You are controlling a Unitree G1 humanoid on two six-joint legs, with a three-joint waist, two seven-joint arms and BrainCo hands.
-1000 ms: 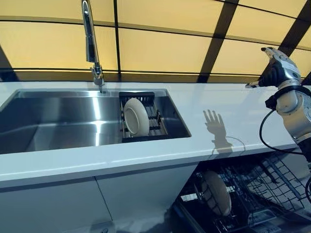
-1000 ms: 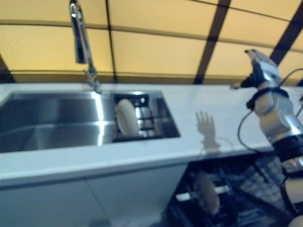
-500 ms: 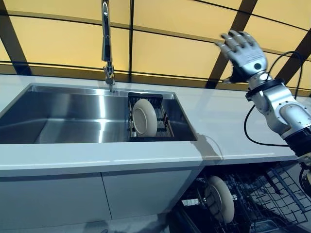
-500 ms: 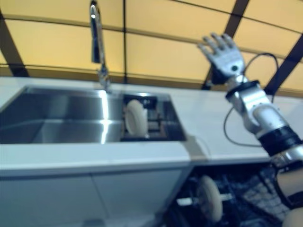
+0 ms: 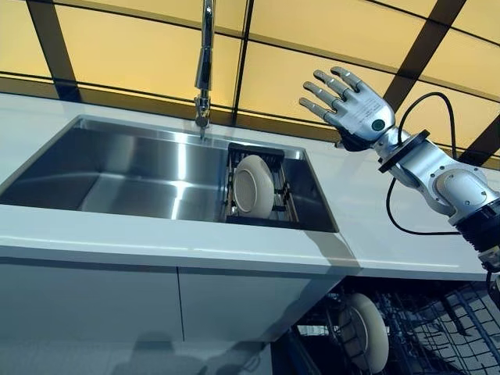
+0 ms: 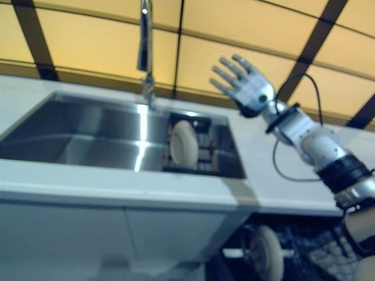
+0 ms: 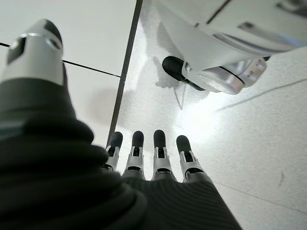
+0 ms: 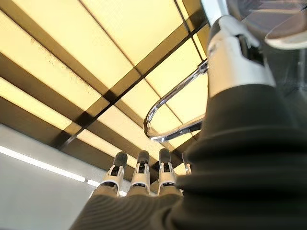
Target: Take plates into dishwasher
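Right hand (image 5: 353, 108) is raised above the table (image 5: 367, 211), fingers spread apart and holding nothing, just right of the sink (image 5: 117, 168) and level with the faucet (image 5: 205, 62). One white plate (image 5: 254, 186) stands on edge in a dark rack (image 5: 287, 205) at the right end of the sink, and it is well apart from the hand. A second plate (image 5: 369, 332) already stands upright in the open dishwasher (image 5: 437, 336) below the table edge. The step in hand looks like the reach for the remaining plate: nothing is grasped yet. The next move would call for bringing the hand down and leftward to the rack, closing fingers and thumb over the plate's rim, then lifting it straight up clear of the rack wires before carrying it down to the dishwasher. The left hand (image 7: 153, 163) hangs idle with straight fingers toward the floor, seen only in its wrist view.
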